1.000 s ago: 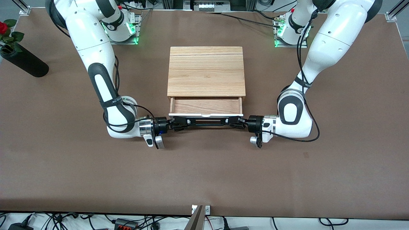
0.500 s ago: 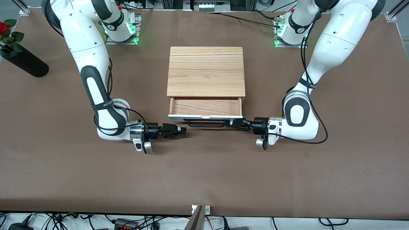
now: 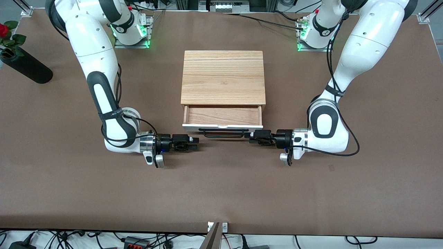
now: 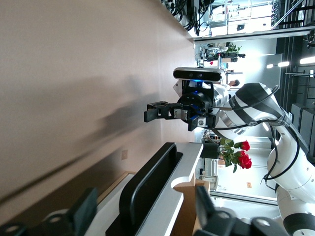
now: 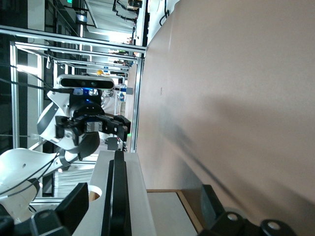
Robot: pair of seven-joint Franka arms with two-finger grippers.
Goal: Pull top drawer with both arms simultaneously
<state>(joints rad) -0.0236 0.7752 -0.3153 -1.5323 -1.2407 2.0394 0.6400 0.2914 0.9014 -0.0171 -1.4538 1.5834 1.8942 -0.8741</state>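
The light-wood box [image 3: 223, 76] stands mid-table. Its top drawer [image 3: 223, 116] is pulled out, showing pale wood inside; the white front panel [image 3: 207, 127] carries a thin black bar handle [image 3: 223, 133]. My right gripper [image 3: 196, 142] is open and empty, well above the table, apart from the handle's end toward the right arm. My left gripper [image 3: 250, 137] is open and empty, just off the handle's other end. The left wrist view shows the handle [image 4: 147, 189] ahead between open fingers [image 4: 87, 212]. The right wrist view shows the handle [image 5: 118, 196] ahead of its open fingers [image 5: 78, 202].
A black vase [image 3: 26, 67] with a red rose [image 3: 3, 29] lies at the right arm's end of the table. The lower drawer's white front [image 5: 179, 216] shows under the top one. Cables hang off the table edge nearest the camera.
Both grippers let go of the handle and drew back sideways toward their own ends of the table, the right one first. The drawer stayed pulled out.
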